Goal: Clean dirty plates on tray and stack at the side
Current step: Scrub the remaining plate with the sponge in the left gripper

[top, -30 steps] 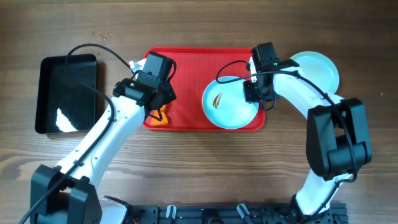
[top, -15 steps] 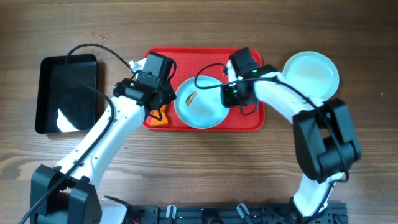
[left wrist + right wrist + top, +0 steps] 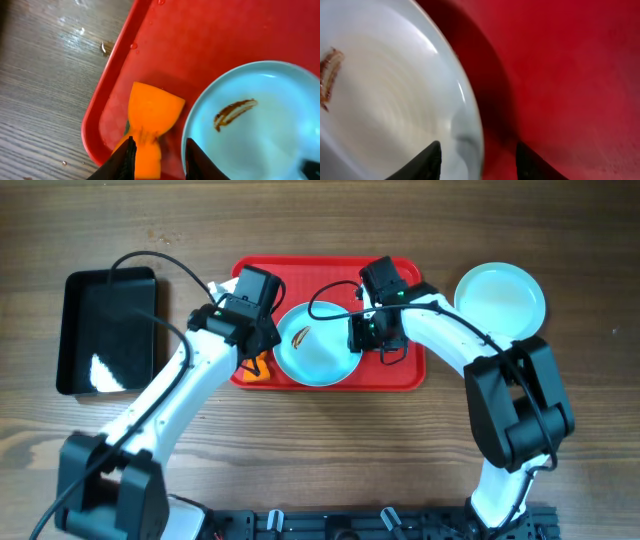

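Observation:
A pale plate (image 3: 318,356) with a brown smear (image 3: 300,337) lies on the red tray (image 3: 300,275), left of its middle. My right gripper (image 3: 362,336) is part open around its right rim, one finger inside and one outside; in the right wrist view (image 3: 479,151) that plate (image 3: 380,100) casts a shadow on the tray (image 3: 570,75). My left gripper (image 3: 253,356) is part open above an orange sponge (image 3: 150,112) resting on the tray's front left corner, just left of the plate (image 3: 260,125). A clean plate (image 3: 500,298) lies on the table right of the tray. No third plate shows.
A black glossy bin (image 3: 108,330) stands on the wooden table left of the tray. Water drops lie on the tray's left rim (image 3: 134,46) and on the wood beside it. Both arms' cables hang over the tray.
My right gripper has dragged the smeared plate from the tray's right end leftward, up beside the sponge. The left gripper has stayed over the sponge.

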Controlling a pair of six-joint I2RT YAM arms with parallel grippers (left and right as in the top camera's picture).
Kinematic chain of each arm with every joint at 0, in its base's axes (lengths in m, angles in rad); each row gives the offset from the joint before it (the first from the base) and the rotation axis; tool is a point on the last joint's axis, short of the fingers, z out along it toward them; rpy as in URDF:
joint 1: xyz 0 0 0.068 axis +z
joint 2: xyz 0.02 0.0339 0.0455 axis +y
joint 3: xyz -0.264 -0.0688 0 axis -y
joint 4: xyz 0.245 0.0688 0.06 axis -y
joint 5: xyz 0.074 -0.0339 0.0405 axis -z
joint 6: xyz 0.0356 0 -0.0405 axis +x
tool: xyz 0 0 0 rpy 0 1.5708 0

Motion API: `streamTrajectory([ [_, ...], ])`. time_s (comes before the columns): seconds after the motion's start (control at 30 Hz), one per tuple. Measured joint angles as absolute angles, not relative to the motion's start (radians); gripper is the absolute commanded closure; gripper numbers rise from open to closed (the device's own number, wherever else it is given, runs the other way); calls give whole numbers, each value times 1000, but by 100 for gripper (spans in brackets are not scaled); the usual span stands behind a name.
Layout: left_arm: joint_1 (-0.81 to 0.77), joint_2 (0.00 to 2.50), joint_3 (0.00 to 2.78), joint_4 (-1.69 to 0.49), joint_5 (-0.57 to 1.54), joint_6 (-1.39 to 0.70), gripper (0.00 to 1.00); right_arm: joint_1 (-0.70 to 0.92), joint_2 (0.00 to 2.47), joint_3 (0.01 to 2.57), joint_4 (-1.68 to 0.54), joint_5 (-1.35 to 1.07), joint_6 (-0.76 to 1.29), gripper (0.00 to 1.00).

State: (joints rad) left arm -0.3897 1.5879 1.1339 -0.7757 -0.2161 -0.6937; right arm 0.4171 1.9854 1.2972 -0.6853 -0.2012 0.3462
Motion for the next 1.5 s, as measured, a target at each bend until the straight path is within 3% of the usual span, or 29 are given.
streamTrajectory([
  [0.1, -390, 1645, 1129, -769, -219, -694, 82, 416, 1993, 1335, -736, -196, 341, 75],
  [0.23, -390, 1704, 1126, -760, -219, -691, 76, 416, 1993, 1360, -758, -193, 344, 74],
  [0.37, -390, 1737, 1125, -753, -220, -687, 58, 416, 1993, 1360, -760, -190, 344, 73],
  [0.6, -390, 1752, 1125, -751, -219, -690, 55, 416, 1993, 1346, -734, -184, 356, 70],
  [0.73, -390, 1752, 1125, -751, -219, -651, 44, 416, 1994, 1341, -732, -181, 363, 70],
  [1.27, -332, 1800, 1125, -722, -112, -472, 59, 416, 1996, 1341, -727, -179, 363, 70],
  [1.5, -331, 1824, 1123, -731, -102, -464, 59, 416, 1996, 1341, -720, -179, 363, 70],
])
